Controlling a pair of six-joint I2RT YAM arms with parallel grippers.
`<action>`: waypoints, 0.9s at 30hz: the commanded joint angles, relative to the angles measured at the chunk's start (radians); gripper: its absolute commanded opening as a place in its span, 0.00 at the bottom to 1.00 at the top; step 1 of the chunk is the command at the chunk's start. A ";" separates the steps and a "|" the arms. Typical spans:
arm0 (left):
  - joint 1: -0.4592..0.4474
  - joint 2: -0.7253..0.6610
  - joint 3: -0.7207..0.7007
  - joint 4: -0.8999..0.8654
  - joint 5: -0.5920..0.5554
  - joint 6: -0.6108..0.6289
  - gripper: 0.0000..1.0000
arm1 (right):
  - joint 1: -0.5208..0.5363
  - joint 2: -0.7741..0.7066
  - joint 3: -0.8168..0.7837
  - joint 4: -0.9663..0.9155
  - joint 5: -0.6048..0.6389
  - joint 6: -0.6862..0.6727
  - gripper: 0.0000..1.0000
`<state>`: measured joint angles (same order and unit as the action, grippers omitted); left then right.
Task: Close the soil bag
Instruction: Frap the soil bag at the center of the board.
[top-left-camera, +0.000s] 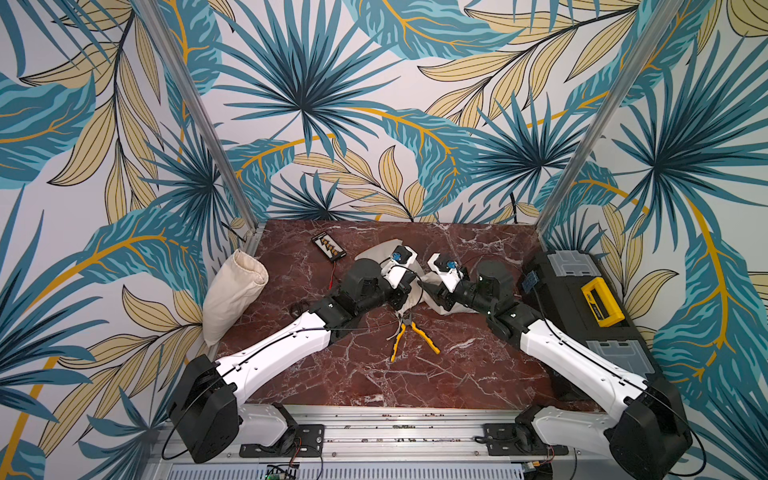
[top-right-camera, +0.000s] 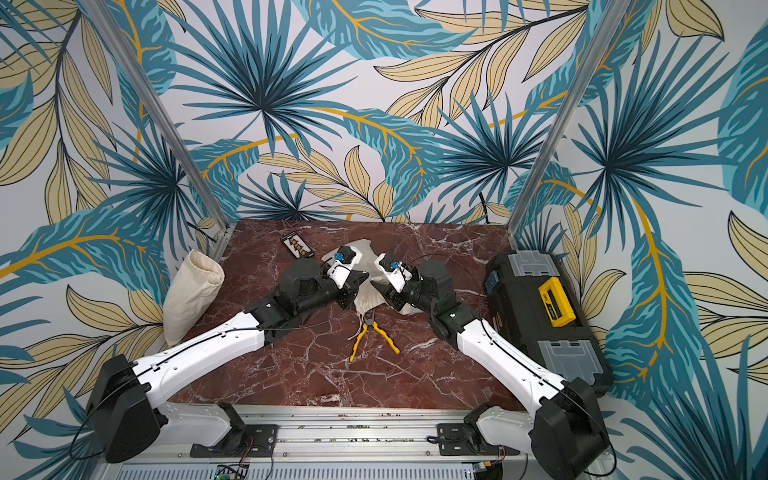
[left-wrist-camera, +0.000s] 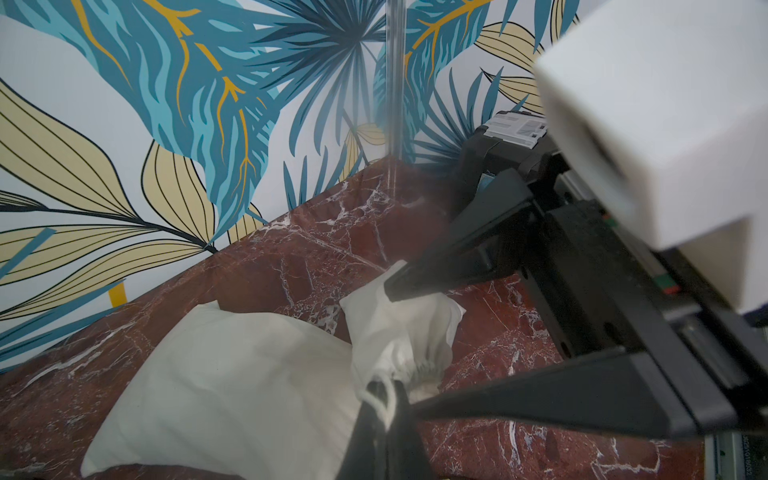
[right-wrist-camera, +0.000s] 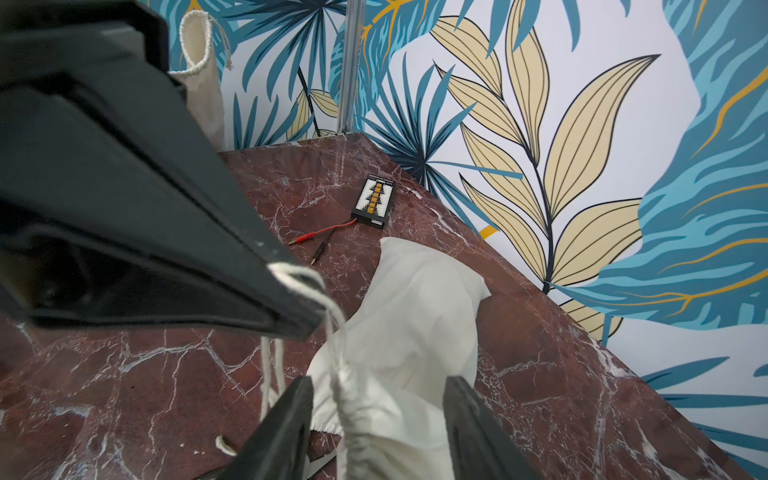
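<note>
The white cloth drawstring bag (right-wrist-camera: 415, 311) stands upright in the middle of the red-brown, white-veined marble tabletop (top-left-camera: 415, 382), between the two arms. Its mouth points up between the hands and is already puckered. The left hand (right-wrist-camera: 291, 299) is pressed together on the white cotton drawstring (right-wrist-camera: 334, 320), which loops out of its tip and runs down into the bag's gathered neck (right-wrist-camera: 353, 424). The right hand (right-wrist-camera: 380, 382) is spread, with one finger on either side of that neck and a gap showing on each side, so it pinches nothing.

To my eye the step is the cinch itself. I would have the right hand close firmly on the neck, just behind the cord channel, to brace the bag. The left should then draw the cord level and steady, away from the neck. An upward pull would probably drag the whole bag instead of tightening it. The yellow-handled pliers (top-left-camera: 398, 345) lie just beside the bag's foot, among trailing cord ends, and could snag.

Farther back on the tabletop sits a small black connector board (right-wrist-camera: 374, 201) with red and black leads. A second cream cloth sack (top-left-camera: 232, 295) leans at the left edge, and a black toolbox with a yellow handle (top-left-camera: 561, 291) stands on the right. Palm-leaf wallpaper (top-left-camera: 303, 104) covers the walls all round.
</note>
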<state>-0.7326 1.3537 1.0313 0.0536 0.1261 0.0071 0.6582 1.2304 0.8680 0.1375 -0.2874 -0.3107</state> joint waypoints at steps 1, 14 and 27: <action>-0.004 -0.034 0.037 -0.011 -0.007 -0.008 0.00 | 0.004 0.025 0.024 -0.005 -0.056 -0.019 0.56; -0.002 -0.080 0.038 -0.006 0.008 -0.001 0.00 | -0.001 0.162 0.140 -0.021 -0.005 -0.040 0.18; 0.136 -0.298 0.089 -0.144 -0.027 -0.104 0.00 | -0.277 0.196 -0.089 -0.201 0.392 0.166 0.02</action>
<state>-0.6712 1.2850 1.0523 -0.1333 0.1795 -0.0612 0.5896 1.3365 0.8604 0.2371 -0.4351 -0.2443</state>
